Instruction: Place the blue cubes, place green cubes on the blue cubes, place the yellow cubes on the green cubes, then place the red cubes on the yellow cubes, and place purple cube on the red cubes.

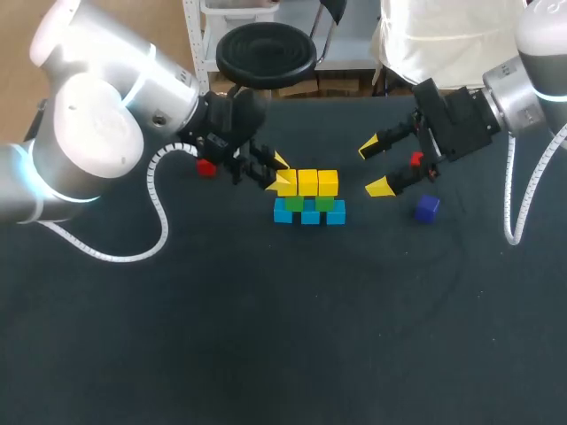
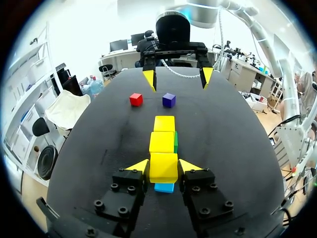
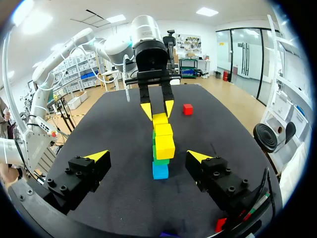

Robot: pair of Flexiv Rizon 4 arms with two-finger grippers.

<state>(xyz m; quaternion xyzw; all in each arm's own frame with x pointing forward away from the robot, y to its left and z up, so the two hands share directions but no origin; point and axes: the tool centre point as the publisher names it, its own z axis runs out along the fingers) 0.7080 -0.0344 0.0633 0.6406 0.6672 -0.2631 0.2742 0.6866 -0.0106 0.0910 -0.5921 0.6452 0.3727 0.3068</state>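
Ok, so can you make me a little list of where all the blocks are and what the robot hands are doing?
Bottom row: three blue cubes
Middle row: two green cubes
Top row: three yellow cubes
Left gripper: shut on end yellow cube
Right gripper: open, empty
Loose: red cube beside left arm; second red cube and purple cube near right gripper
Not yet stacked: red, purple
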